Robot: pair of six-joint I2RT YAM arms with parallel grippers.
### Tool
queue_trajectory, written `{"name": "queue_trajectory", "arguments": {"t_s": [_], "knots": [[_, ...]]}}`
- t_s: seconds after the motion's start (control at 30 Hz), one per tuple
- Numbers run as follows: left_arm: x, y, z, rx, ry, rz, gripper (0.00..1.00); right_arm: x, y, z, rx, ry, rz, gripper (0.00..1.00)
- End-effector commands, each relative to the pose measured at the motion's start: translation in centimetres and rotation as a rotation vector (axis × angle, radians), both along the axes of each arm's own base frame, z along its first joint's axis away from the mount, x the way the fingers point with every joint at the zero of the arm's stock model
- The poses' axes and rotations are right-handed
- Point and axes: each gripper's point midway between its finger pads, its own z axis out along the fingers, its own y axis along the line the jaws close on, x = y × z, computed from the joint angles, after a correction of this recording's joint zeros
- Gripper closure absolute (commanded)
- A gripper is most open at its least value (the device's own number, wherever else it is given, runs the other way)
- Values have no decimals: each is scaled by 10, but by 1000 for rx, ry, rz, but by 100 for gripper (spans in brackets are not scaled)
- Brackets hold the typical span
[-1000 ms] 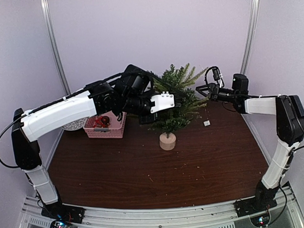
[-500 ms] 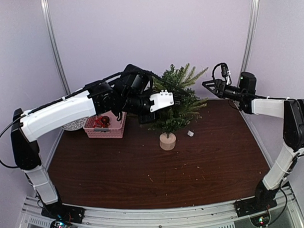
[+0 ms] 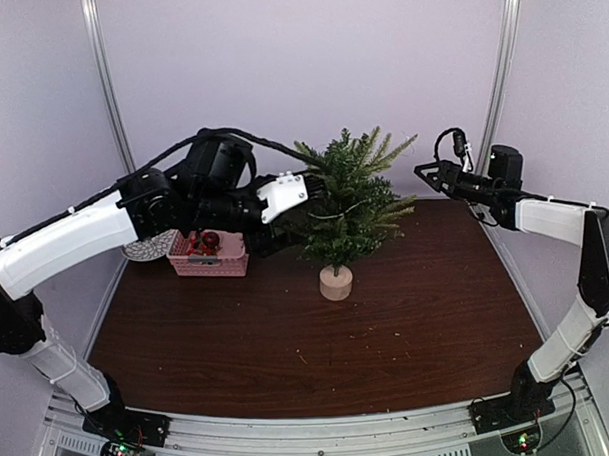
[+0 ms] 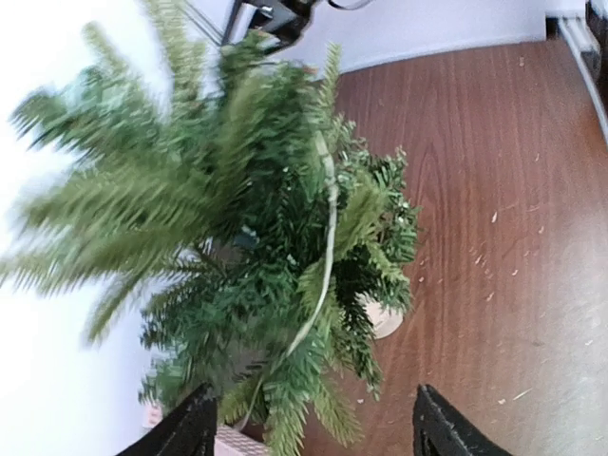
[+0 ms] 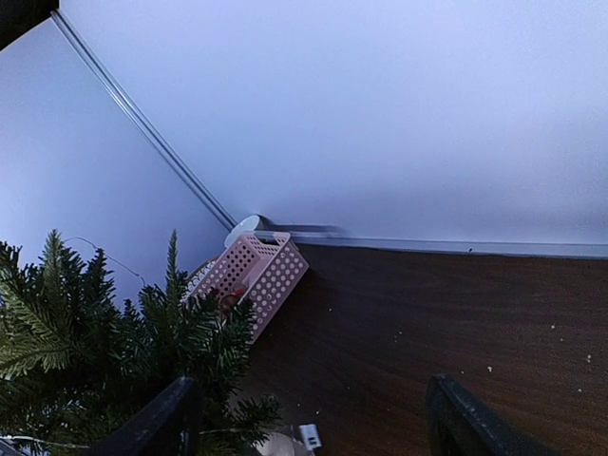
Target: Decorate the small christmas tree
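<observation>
**Changes since the earlier pictures.**
- Left claw: we record it drawn back out of the branches it was buried in a second ago. It now sits at the foliage's left edge. Its fingers were closed then and now stand wide apart with nothing between them.
- Right claw: we note it pulled away from the branch tips and lifted a little. Its fingers are spread wide and it carries nothing.
- Small white piece: earlier it hung in the air to the right of the trunk. We now find it only in the right wrist view, low and ahead of that claw, beside the lowest branches.

**Item: small christmas tree.**
- It stands upright on the table, directly ahead of the left claw and close to its fingertips. It is ahead of the right claw and to its left, and clear of it.
- The needle branches are bushy and dark green, with paler tips fanning out at the crown.
- The base is a short, round, pale wooden stump.
- A thin pale cord is draped across the foliage on the side facing the left claw. We cannot tell where it ends.

**Also present.**
- A pink basket sits below and behind the left claw, with a red ball inside it.
</observation>
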Motion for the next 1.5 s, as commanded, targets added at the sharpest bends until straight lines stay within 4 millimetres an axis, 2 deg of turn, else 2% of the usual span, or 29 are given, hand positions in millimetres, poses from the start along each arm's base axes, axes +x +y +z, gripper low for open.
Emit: {"name": "queue_trajectory", "arguments": {"t_s": [0.0,0.13,0.27,0.43,0.53,0.63,0.77,0.87,0.9,1.03,1.2,1.33,1.47], "knots": [[-5,32,55,-325,99,35,29,-10,-16,21,-53,-54,-79,13],[29,90,78,-532,201,207,29,-20,-26,35,-86,-73,-135,1],[74,141,71,-647,284,411,29,-33,-37,50,-125,-96,-196,1],[145,198,24,-696,416,699,29,-55,-46,64,-191,-112,-248,1],[181,218,-7,-626,422,823,29,-69,-49,71,-193,-135,-263,0],[212,231,-42,-501,417,905,28,-85,-47,71,-189,-124,-253,0],[243,251,-86,-458,542,989,28,-98,-48,60,-221,-105,-252,1],[258,264,-114,-440,598,1038,28,-106,-49,54,-243,-104,-250,1],[262,266,-130,-416,623,1055,28,-108,-49,53,-245,-107,-249,1],[270,262,-163,-357,688,1053,28,-113,-46,55,-236,-119,-236,1],[279,259,-185,-316,730,1048,28,-113,-45,55,-239,-124,-227,1],[282,255,-195,-302,761,1033,29,-112,-44,53,-242,-123,-223,0],[282,259,-209,-267,766,1052,29,-110,-43,49,-238,-115,-217,1]]}}
